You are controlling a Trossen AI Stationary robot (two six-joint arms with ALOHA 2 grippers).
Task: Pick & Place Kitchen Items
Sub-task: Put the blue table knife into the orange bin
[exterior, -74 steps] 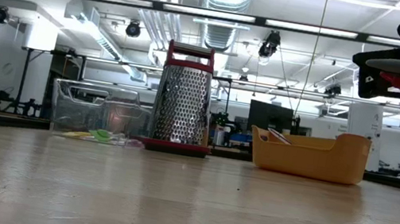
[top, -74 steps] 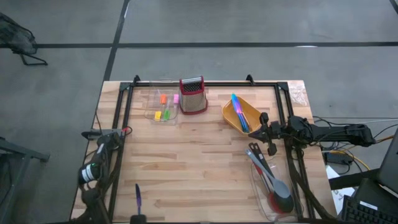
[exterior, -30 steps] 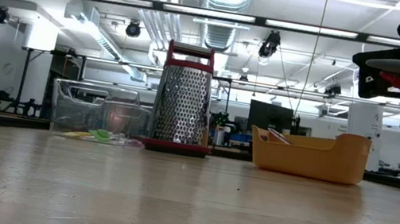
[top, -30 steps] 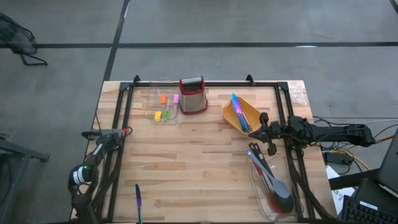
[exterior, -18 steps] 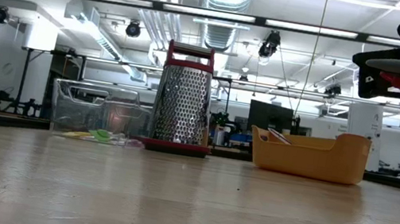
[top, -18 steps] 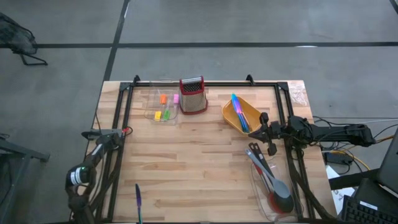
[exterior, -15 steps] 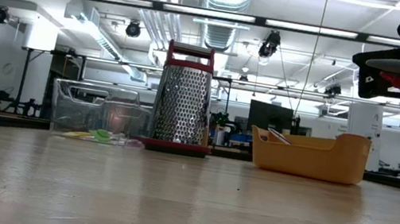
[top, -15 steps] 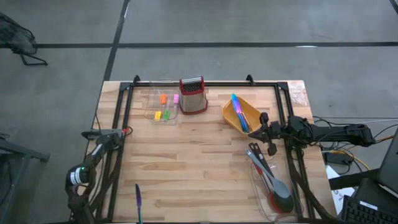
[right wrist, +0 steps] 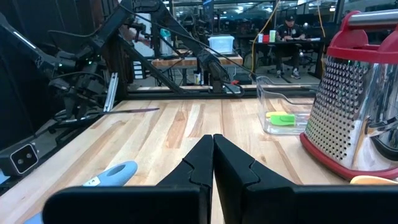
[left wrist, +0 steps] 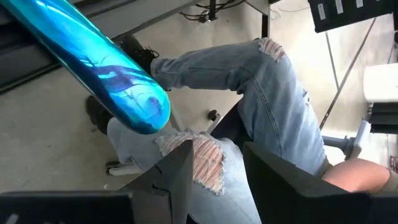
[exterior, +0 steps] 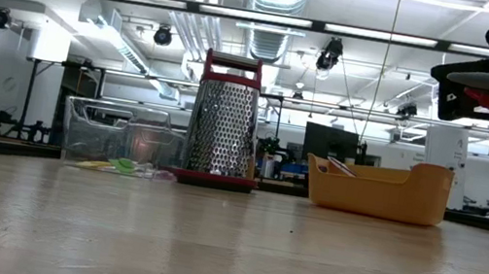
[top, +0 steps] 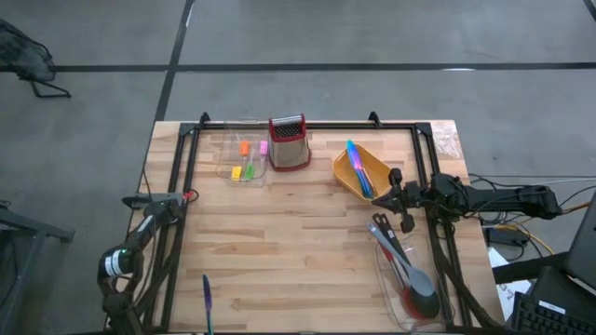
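The left gripper (left wrist: 214,152) is held beyond the surface's front edge, its jaws open and empty. The right gripper (right wrist: 212,140) is kept by the right edge with its jaws closed. 1 purple utensil (top: 206,300) is seen near the front-left corner.

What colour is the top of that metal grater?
Red. The grater has a red handle on top and a red base, seen best in the low view.

Grater (top: 289,142) stands between bin (top: 240,158) and tray (top: 361,171)
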